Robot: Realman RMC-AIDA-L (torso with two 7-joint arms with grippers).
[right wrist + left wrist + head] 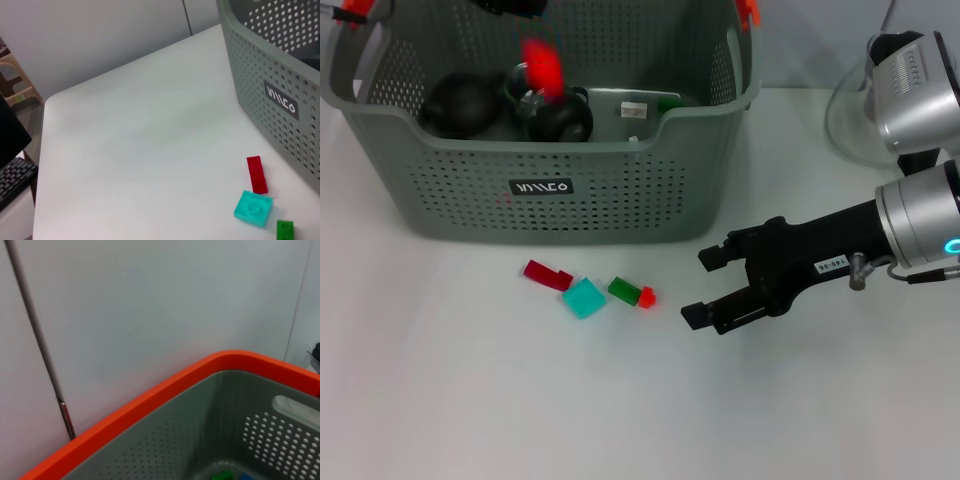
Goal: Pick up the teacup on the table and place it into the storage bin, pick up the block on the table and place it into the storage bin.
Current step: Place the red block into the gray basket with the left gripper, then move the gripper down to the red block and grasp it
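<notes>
Nearest the head camera, bare white surface (470, 420) runs up to a small cluster of blocks lying just in front of the storage bin (550, 200). From the robot's left to its right they are a dark red flat block (548, 274), a turquoise square block (584, 298), a green block (622, 290) and a small bright red block (646, 297) touching the green one. The right wrist view shows the dark red, turquoise and green pieces beside the bin's labelled wall.

No teacup stands on the surface. Inside the bin lie dark rounded items (460, 103), and one of them may be the cup, though I cannot tell for sure. So the cup step looks done and the block step seems to be in hand.

The right tool (708, 287) hovers low over the surface, just to the right of the small red block, with its black fingers spread apart and nothing between them. It points toward the blocks. The left tool's black tips just show at the top edge of the head view; its wrist camera shows only the bin's orange rim (165, 390) and inner wall, so that arm appears parked above the bin.

Next, the right tool would need to close the gap to one block, straddle it and pinch without nudging the touching neighbours.

Beyond the right arm, a glass vessel (850, 120) stands well apart at the far right.
</notes>
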